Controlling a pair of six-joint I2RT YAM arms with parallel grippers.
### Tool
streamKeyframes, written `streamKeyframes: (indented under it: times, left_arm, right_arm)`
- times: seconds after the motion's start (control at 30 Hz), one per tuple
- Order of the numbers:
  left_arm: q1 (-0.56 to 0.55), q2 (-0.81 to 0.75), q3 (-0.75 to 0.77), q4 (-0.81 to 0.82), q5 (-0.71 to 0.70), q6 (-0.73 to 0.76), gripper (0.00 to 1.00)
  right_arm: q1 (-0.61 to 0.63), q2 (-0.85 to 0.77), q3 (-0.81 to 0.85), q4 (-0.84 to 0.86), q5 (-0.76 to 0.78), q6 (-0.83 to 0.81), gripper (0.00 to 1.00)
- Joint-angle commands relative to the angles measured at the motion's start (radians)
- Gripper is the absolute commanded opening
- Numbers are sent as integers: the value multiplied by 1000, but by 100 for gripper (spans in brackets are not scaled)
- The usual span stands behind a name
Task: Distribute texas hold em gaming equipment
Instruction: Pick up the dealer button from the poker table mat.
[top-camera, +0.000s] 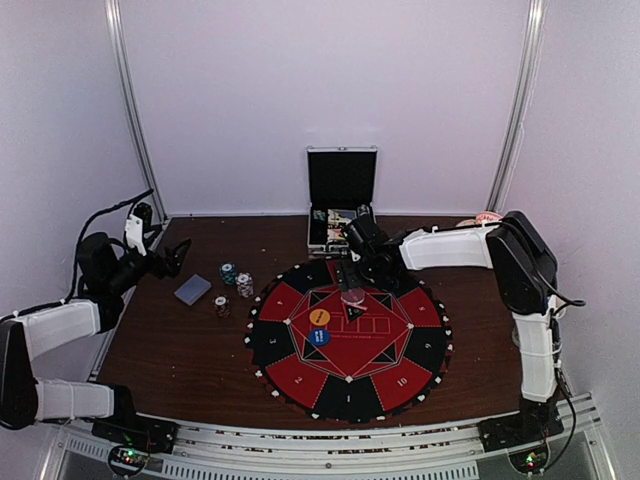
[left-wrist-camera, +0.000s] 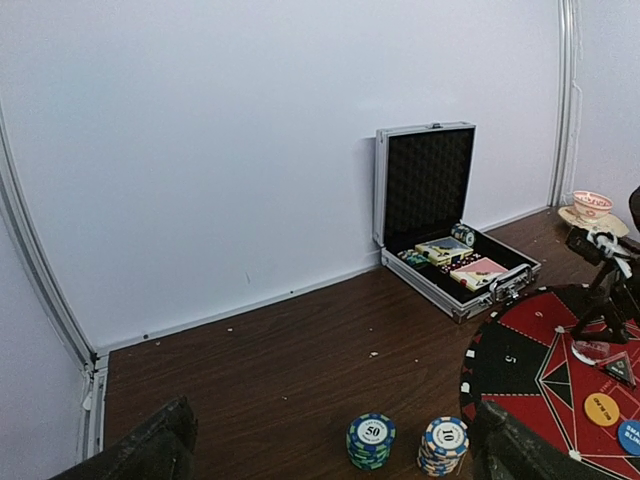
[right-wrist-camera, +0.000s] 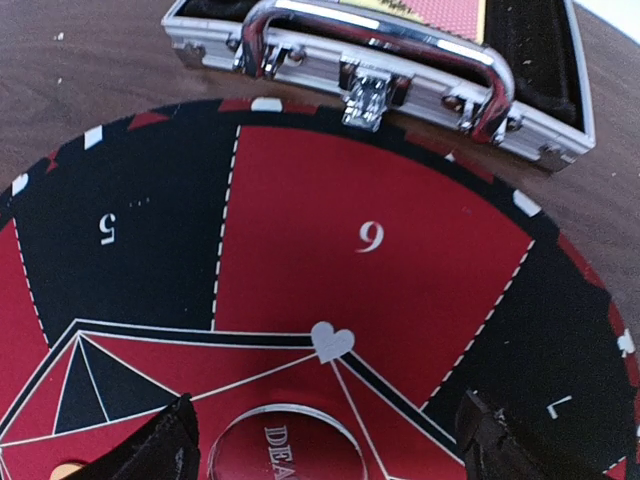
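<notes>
Three short stacks of poker chips (top-camera: 228, 272) stand left of the round red-and-black mat (top-camera: 300, 385), beside a grey-blue deck of cards (top-camera: 193, 289). In the left wrist view a teal stack (left-wrist-camera: 371, 440) marked 50 and a white-and-blue stack (left-wrist-camera: 444, 446) marked 10 sit just ahead of my open left gripper (left-wrist-camera: 330, 465). An orange disc (top-camera: 319, 316) and a blue disc (top-camera: 319, 336) lie on the mat. My right gripper (right-wrist-camera: 325, 455) hangs open low over a clear round dealer button (right-wrist-camera: 285, 448), one finger on each side of it, not touching.
An open aluminium case (top-camera: 340, 200) with cards and chips inside stands at the back edge of the mat, its handle (right-wrist-camera: 375, 45) close ahead of the right gripper. A tan dish (top-camera: 487, 217) sits at the back right. White walls close in behind.
</notes>
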Motion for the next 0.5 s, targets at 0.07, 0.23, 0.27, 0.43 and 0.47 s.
streamKeyframes:
  times: [0.07,0.23,0.27,0.43,0.47]
  left_arm:
    - [5,25,-6,65,6,2,98]
    - [6,29,-4,66,6,2,98]
    - [6,28,-5,67,5,1,98]
    - [5,30,-7,70,5,1,98]
    - [6,30,-7,71,4,1,98]
  right_arm:
    - [7,35,14,-10,-72,8,88]
    - [10,60,21,-23,-78,6,86]
    - [13,64,24,-28,-76,5,85]
    - [24,75,35,-57,-47,-6,85]
    - [26,75,35,-60,-40,-6,85]
